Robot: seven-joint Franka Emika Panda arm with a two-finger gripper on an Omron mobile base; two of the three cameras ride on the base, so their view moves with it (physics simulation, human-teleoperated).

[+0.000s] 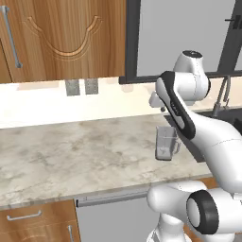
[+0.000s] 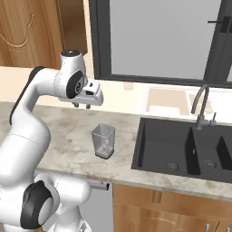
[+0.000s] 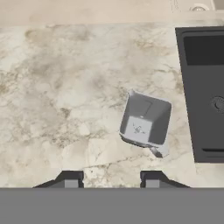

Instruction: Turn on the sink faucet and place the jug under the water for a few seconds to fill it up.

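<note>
Jug [image 2: 103, 141]: a small, translucent grey cup with squarish walls that tapered toward a pale flat bottom; it stood upright and empty on the marble counter [image 2: 68, 136]. In the hand view the jug [image 3: 145, 121] sat right of centre with its stubby handle pointing toward 5 o'clock. In the left base view the jug [image 1: 165, 143] was partly behind the arm's forearm.

Jug's place: on the counter, near the sink's left rim but apart from it, at about 9 o'clock from the basin in the right base view.

Gripper [image 2: 81, 105]: hung above the counter, at about 11 o'clock from the jug, well clear of it. Its two finger tips [image 3: 71, 180] stood spread apart with nothing between them.

Sink [image 2: 156, 149]: matte black, with two compartments and round drains.

Sink faucet [image 2: 200, 106]: a thin grey gooseneck behind the divider, spout curving toward 9 o'clock.
</note>
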